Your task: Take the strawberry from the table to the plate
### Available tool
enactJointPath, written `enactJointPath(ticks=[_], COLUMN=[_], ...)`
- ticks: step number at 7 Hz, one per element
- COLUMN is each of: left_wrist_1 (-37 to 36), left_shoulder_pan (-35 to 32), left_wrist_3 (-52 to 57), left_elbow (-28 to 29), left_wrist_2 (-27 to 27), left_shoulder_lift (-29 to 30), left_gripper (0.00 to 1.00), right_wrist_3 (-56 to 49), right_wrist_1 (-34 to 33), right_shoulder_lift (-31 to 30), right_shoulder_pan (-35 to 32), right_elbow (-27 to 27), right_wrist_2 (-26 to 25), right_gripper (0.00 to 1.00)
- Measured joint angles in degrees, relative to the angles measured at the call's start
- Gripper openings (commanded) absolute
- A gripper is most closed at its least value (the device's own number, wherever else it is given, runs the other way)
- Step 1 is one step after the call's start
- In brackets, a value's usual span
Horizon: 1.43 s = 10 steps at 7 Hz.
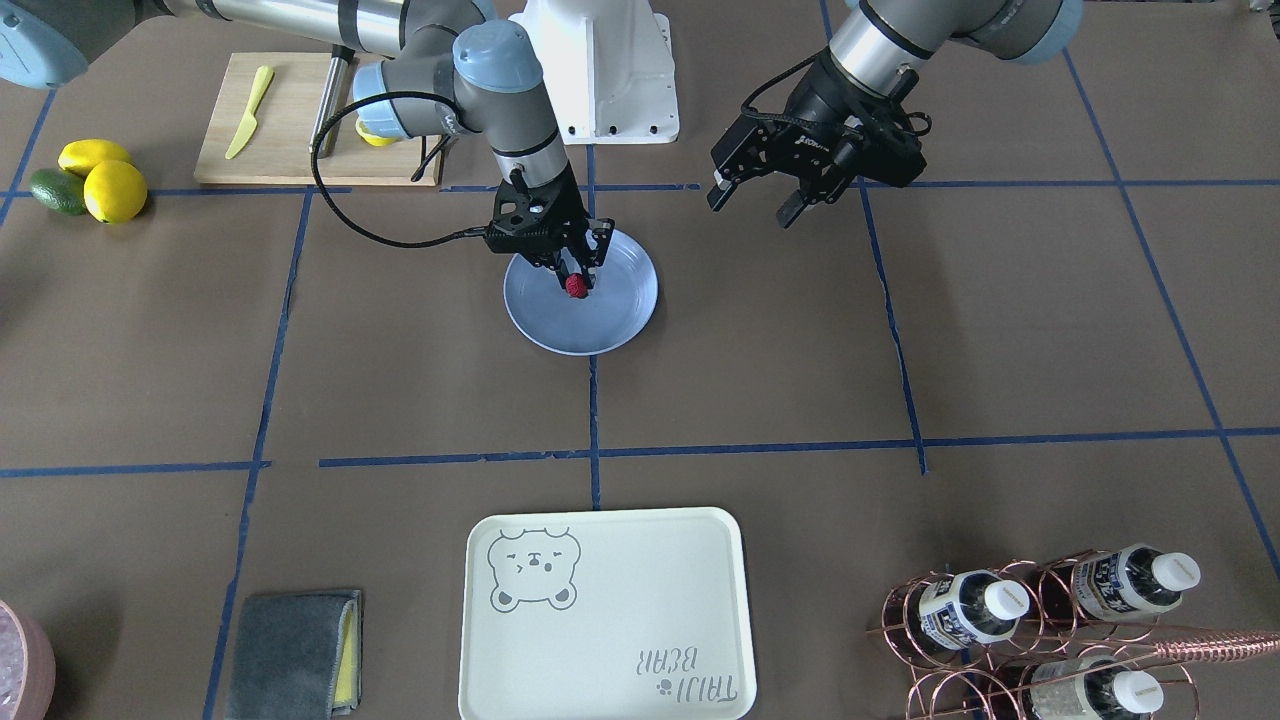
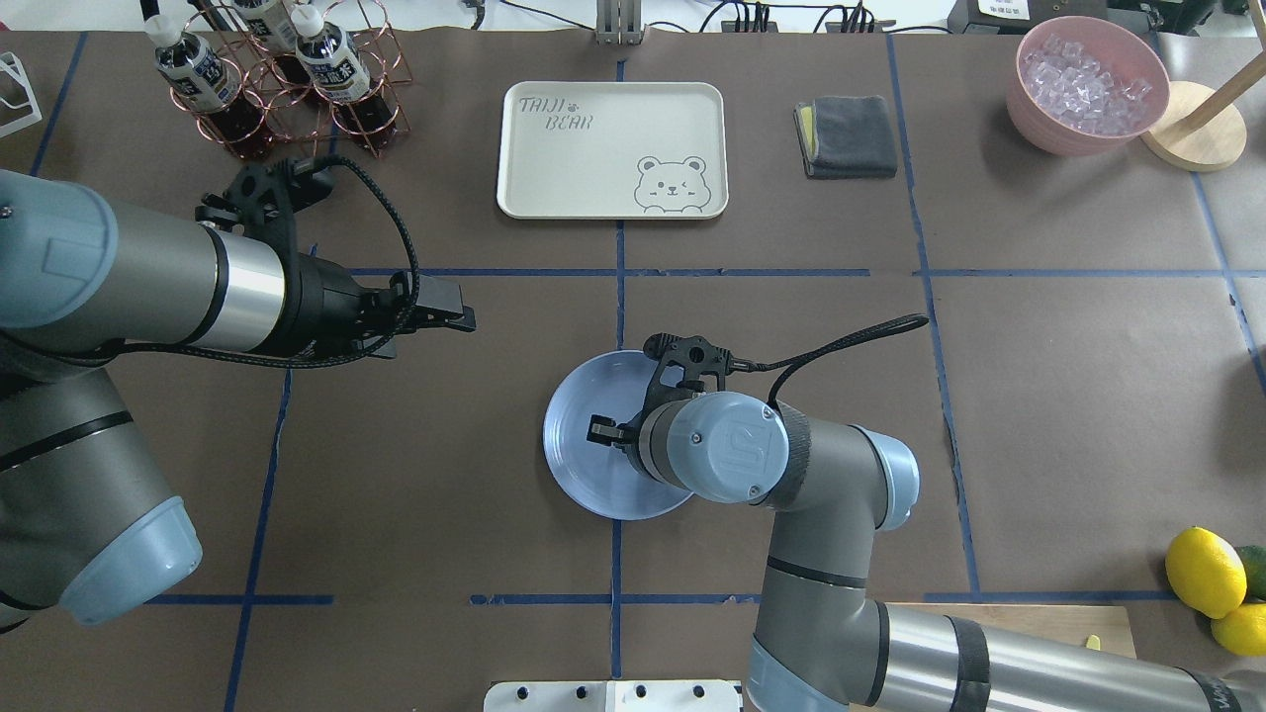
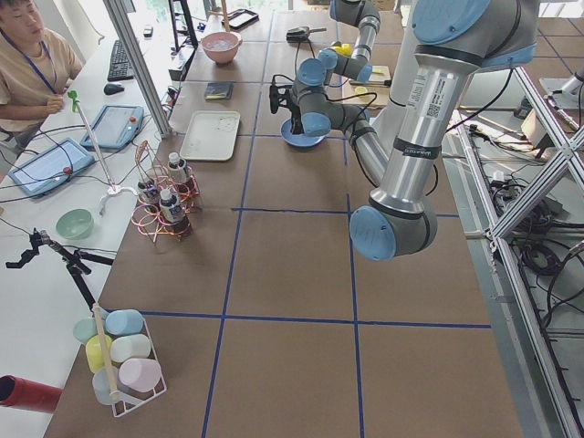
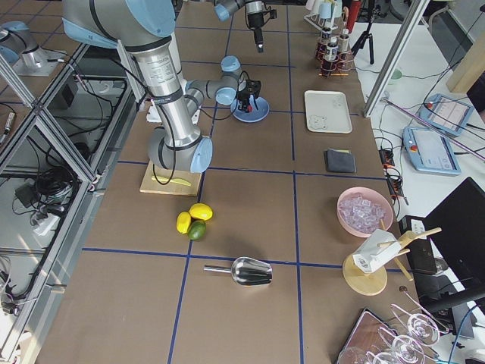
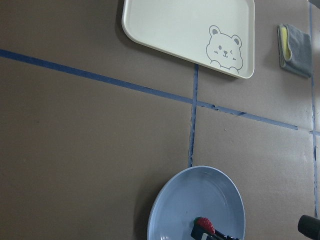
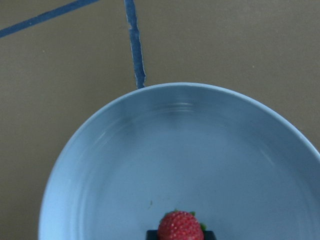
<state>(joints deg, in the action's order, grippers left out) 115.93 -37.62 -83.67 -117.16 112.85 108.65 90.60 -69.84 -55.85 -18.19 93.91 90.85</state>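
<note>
The right fingers (image 1: 568, 270) are closed on the strawberry (image 1: 576, 287) and hold it inside the rim of the plate (image 1: 625, 315), near the plate's centre. Whether the berry touches the plate floor cannot be determined. The plate rests on the bench (image 1: 1020, 330), lying across one blue tape line (image 1: 593, 420). The left fingers (image 1: 792, 208) are spread wide, grip nothing, and hang above the bench, well apart from the plate.

Other containers and loads:
- The cream bear-print tray (image 1: 600, 640) lies flat on the bench, near a folded grey cloth (image 1: 290, 650).
- The copper wire rack (image 1: 1000, 650) holds three white-capped bottles (image 1: 975, 607).
- The pink bowl (image 2: 1034, 109) contains ice cubes (image 2: 1088, 79).
- The wooden cutting board (image 1: 290, 150) carries a yellow knife (image 1: 250, 110).
- Two lemons (image 1: 115, 190) and an avocado (image 1: 57, 190) lie touching one another on the bench, near the board.
</note>
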Motion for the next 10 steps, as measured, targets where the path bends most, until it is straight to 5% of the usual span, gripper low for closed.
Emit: enactJointPath(ticks=[2, 5, 8, 10], left_wrist_1=[0.00, 0.02, 0.03, 0.04], left_shoulder_pan=[0.00, 0.00, -0.22, -1.68], left_wrist_3=[0.00, 0.00, 0.81, 7.56], left_elbow=[0.03, 0.23, -0.06, -0.30], left_wrist_2=[0.00, 0.04, 0.47, 0.52], left_shoulder_lift=[-0.05, -0.03, -2.02, -6.60], left_gripper=[0.99, 0.99, 0.99, 0.99], right_wrist_3=[0.07, -0.06, -0.27, -3.33], right_wrist_1=[-0.04, -0.38, -7.65, -12.62], right_shoulder_lift=[-0.07, -0.29, -5.65, -13.25], right_shoulder_pan=[0.00, -0.22, -2.44, -8.89], right_elbow=[-0.06, 1.80, 16.86, 25.67], right_wrist_2=[0.10, 0.39, 2.55, 10.46], right_gripper=[1.00, 1.00, 1.00, 1.00])
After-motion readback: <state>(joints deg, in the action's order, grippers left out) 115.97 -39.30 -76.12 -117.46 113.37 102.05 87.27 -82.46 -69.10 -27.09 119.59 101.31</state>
